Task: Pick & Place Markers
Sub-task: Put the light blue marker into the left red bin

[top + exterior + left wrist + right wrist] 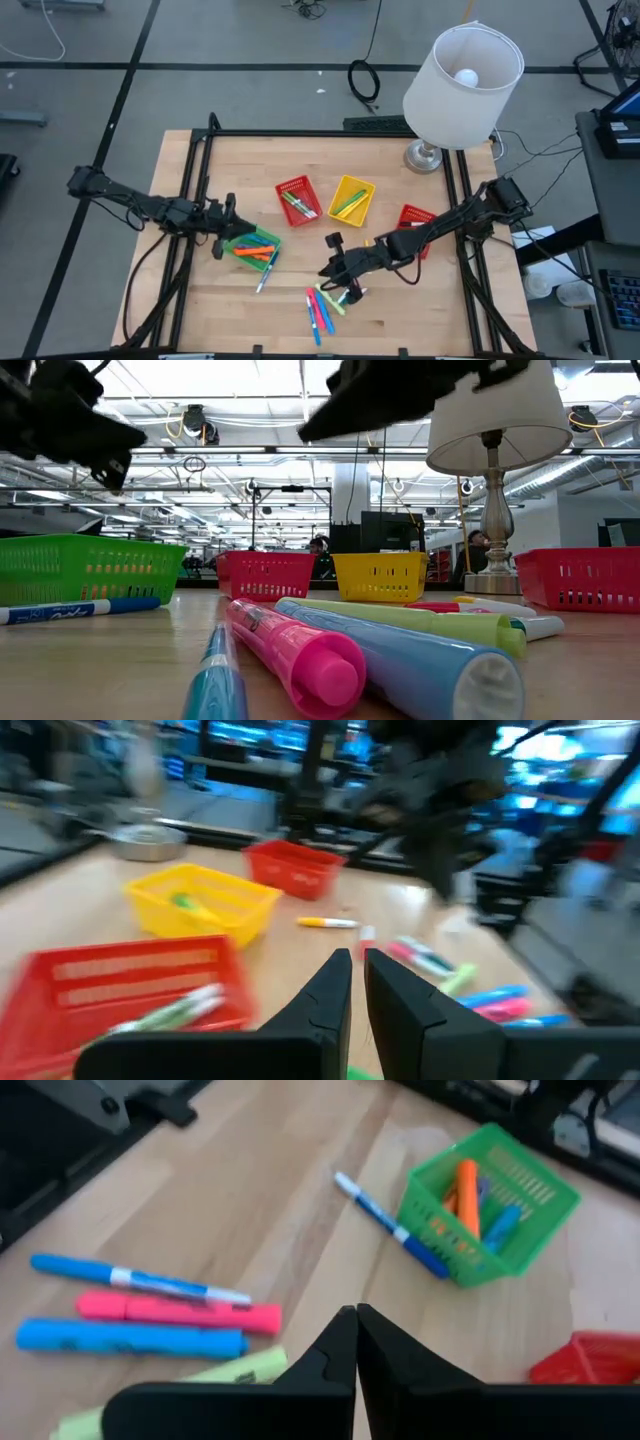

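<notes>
Four mesh baskets sit on the wooden counter (pixel 400 310), beneath a large white-shaded lamp (pixel 462 72) at its far edge. A green basket (pixel 251 245) on the left side holds orange and blue markers; toward the middle, a red basket (pixel 298 198) holds a few green and white ones, a yellow basket (pixel 351 198) holds a green one, and a second red basket (pixel 415 218) sits partly under the right arm.

Loose markers (pixel 322 308) lie in a cluster near the front edge: blue, pink and yellow-green ones side by side. One white-and-blue marker (pixel 264 276) lies just beside the green basket, and another loose one (pixel 327 922) shows in the left wrist view.

Left end effector (pixel 226 215) hovers by the green basket, its fingers a narrow gap apart and nothing visibly between them. Right end effector (pixel 345 285) hangs above the cluster with its fingers pressed together, empty.

Judging by this, sorting is partway done, and the step in hand looks like the right arm reaching for the next loose marker. That would call for spreading the fingers, lowering over a single marker across its width, and avoiding its close neighbours, which could roll.

Beyond the counter, the floor is grey with taped lines and cables; the low view shows a workshop with ceiling pipes, racks, and people too far off to make out.
</notes>
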